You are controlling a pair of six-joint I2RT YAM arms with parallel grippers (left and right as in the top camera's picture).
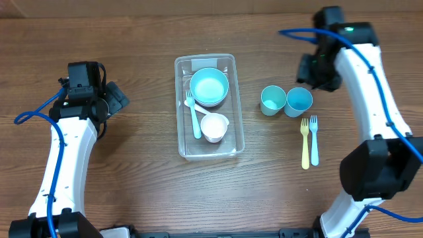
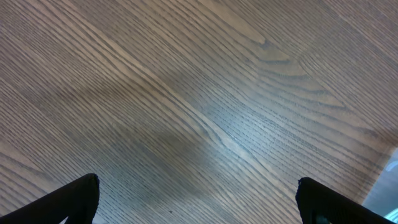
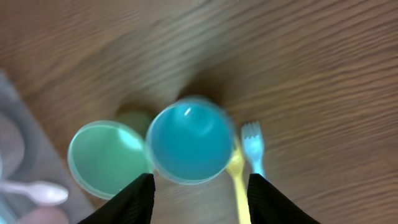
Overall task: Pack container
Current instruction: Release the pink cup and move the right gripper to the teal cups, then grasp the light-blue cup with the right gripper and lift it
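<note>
Container (image 1: 179, 112) well left of right claw (image 3: 200, 190)

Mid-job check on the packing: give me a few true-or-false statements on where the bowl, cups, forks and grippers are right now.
1. The light-blue bowl sits inside the container. True.
2. The yellow fork is in the container. False: it lies on the table beside the blue fork, outside the container.
3. The left gripper is open over bare table. True.
4. The green cup and the blue cup are stacked. False: they stand side by side.
5. The right gripper is at the light-blue bowl. False: its fingers are still well above the blue cup.
</note>
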